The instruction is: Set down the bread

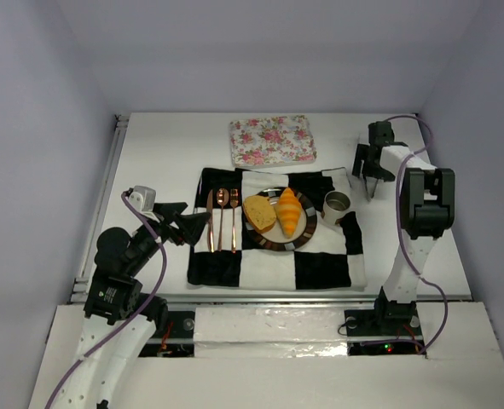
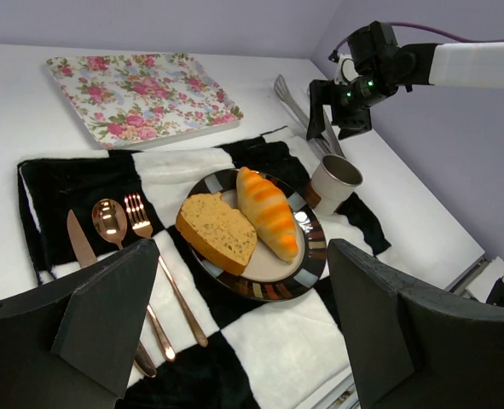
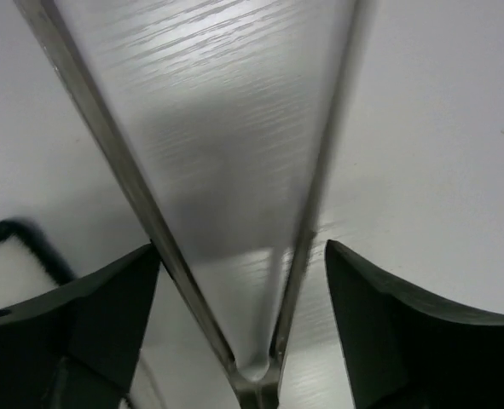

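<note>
The golden bread slice (image 1: 259, 213) and the ribbed orange croissant (image 1: 289, 211) lie side by side on a dark-rimmed plate (image 1: 277, 244). The left wrist view shows the slice (image 2: 217, 230), the croissant (image 2: 269, 213) and the plate (image 2: 269, 290) just ahead. My left gripper (image 1: 192, 228) is open and empty, high over the cloth left of the plate (image 2: 243, 341). My right gripper (image 1: 373, 175) is open at the far right, straddling the hinge end of metal tongs (image 3: 115, 162) lying on the white table (image 3: 243, 290). It is not closed on them.
A black-and-white checkered cloth (image 1: 320, 268) lies under the plate. A copper knife, spoon and fork (image 1: 222, 220) lie left of the plate. A metal cup (image 1: 337, 204) stands right of it. A floral tray (image 1: 271, 141) lies behind the cloth.
</note>
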You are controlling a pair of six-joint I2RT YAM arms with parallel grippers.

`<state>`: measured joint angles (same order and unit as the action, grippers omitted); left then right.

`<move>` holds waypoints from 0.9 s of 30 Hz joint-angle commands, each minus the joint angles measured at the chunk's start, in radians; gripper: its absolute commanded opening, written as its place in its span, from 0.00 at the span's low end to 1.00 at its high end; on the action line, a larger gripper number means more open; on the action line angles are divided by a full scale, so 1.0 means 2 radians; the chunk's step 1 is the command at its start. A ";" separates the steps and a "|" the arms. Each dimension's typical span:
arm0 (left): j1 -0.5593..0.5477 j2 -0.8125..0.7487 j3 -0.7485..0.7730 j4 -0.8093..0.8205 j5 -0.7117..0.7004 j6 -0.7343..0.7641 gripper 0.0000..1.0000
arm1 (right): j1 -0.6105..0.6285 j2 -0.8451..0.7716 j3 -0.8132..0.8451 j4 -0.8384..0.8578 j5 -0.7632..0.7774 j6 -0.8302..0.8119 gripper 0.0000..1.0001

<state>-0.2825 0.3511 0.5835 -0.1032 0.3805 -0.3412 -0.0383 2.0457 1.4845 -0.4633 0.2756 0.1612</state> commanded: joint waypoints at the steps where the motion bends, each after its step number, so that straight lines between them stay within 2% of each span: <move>1: -0.003 0.002 -0.001 0.016 0.001 0.005 0.78 | -0.003 0.009 0.035 0.008 0.047 -0.017 0.91; 3: -0.003 -0.001 -0.001 0.016 -0.001 0.004 0.78 | -0.003 0.003 0.048 0.005 0.043 0.001 0.98; 5: -0.003 -0.001 -0.001 0.016 -0.001 0.004 0.78 | -0.003 -0.026 0.055 0.008 0.026 0.020 1.00; 7: -0.003 -0.001 0.000 0.016 -0.001 0.003 0.79 | -0.003 -0.060 0.056 0.013 -0.007 0.076 1.00; 8: -0.003 0.002 0.002 0.016 -0.001 0.002 0.82 | -0.003 -0.180 0.014 0.049 -0.142 0.156 1.00; 9: -0.003 0.002 0.004 0.016 -0.001 0.002 0.82 | -0.003 -0.181 0.014 0.049 -0.143 0.157 1.00; 10: -0.003 0.007 0.004 0.014 -0.004 0.002 0.83 | -0.003 -0.222 -0.017 0.077 -0.182 0.209 1.00; 11: -0.003 0.010 0.007 0.012 -0.005 0.002 0.84 | 0.007 -0.263 -0.052 0.144 -0.212 0.232 1.00; 12: -0.003 0.012 0.008 0.012 -0.007 0.002 0.84 | 0.011 -0.339 -0.116 0.172 -0.245 0.251 1.00; 14: -0.003 0.015 0.007 0.012 -0.005 0.002 0.85 | 0.018 -0.405 -0.172 0.230 -0.279 0.292 0.95; 15: -0.003 0.015 0.007 0.012 -0.006 0.002 0.85 | 0.024 -0.437 -0.229 0.257 -0.321 0.303 0.92; 16: -0.003 0.012 0.005 0.014 -0.007 0.001 0.85 | 0.024 -0.499 -0.260 0.276 -0.341 0.324 0.78; 17: -0.003 0.011 0.004 0.014 -0.008 0.001 0.85 | 0.031 -0.530 -0.288 0.312 -0.360 0.333 0.71; 18: -0.003 0.009 0.004 0.015 -0.011 0.000 0.85 | 0.042 -0.559 -0.314 0.324 -0.395 0.340 0.60; 19: -0.003 0.009 0.003 0.015 -0.013 0.000 0.85 | 0.048 -0.611 -0.360 0.333 -0.409 0.354 0.35; 21: -0.003 0.009 0.002 0.016 -0.014 0.000 0.84 | 0.065 -0.655 -0.392 0.334 -0.450 0.355 0.21; 22: -0.003 0.009 0.002 0.018 -0.015 0.000 0.84 | 0.070 -0.677 -0.415 0.326 -0.457 0.353 0.11; 25: -0.003 0.008 0.000 0.020 -0.016 0.000 0.83 | 0.076 -0.759 -0.445 0.274 -0.483 0.337 0.07; 27: -0.003 0.006 0.001 0.018 -0.025 -0.001 0.83 | 0.076 -0.778 -0.445 0.224 -0.488 0.308 0.06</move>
